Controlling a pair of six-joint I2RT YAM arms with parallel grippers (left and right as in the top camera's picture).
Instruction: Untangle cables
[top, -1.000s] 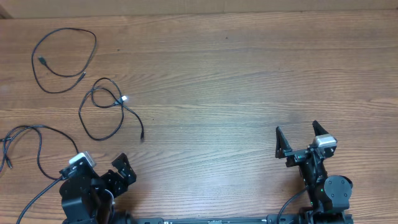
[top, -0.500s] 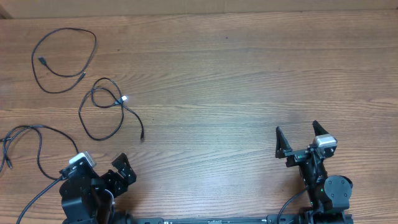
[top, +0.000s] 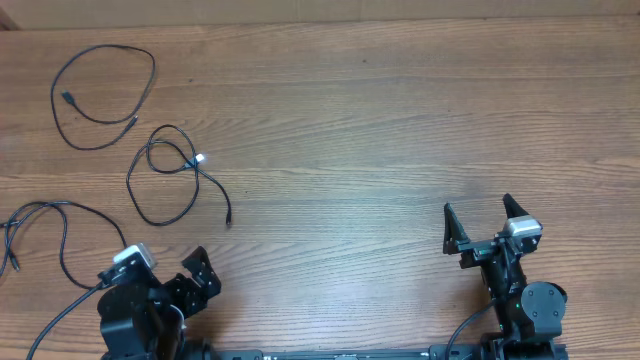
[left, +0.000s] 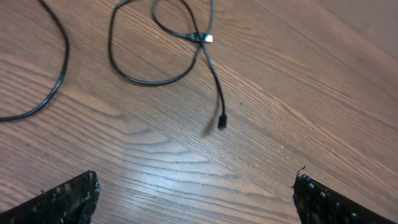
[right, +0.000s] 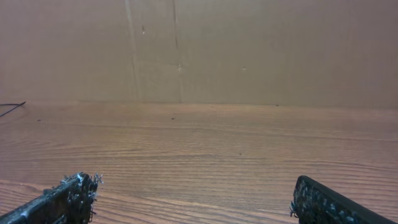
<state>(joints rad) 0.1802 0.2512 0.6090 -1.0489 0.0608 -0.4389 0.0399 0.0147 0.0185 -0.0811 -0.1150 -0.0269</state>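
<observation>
Both grippers stand spread and empty; the cables (top: 128, 185) lie apart at your far left.

Your left gripper (left: 196, 185) and right gripper (top: 477, 207) grasp nothing, jaws released, at the table's (top: 380, 150) near edge. The top loop (top: 153, 70) sits furthest, and the middle loop with the silvery tip (top: 201, 158) lies just beyond your left gripper. The third loop (top: 40, 204) reaches the left edge, where its end seems to leave view.

Robot lab bench: wood-grain table (top: 400, 120), cardboard backdrop (right: 249, 50).

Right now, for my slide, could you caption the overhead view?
Three separate black cables lie at the table's left; left tool and right tool sit open and empty.
</observation>
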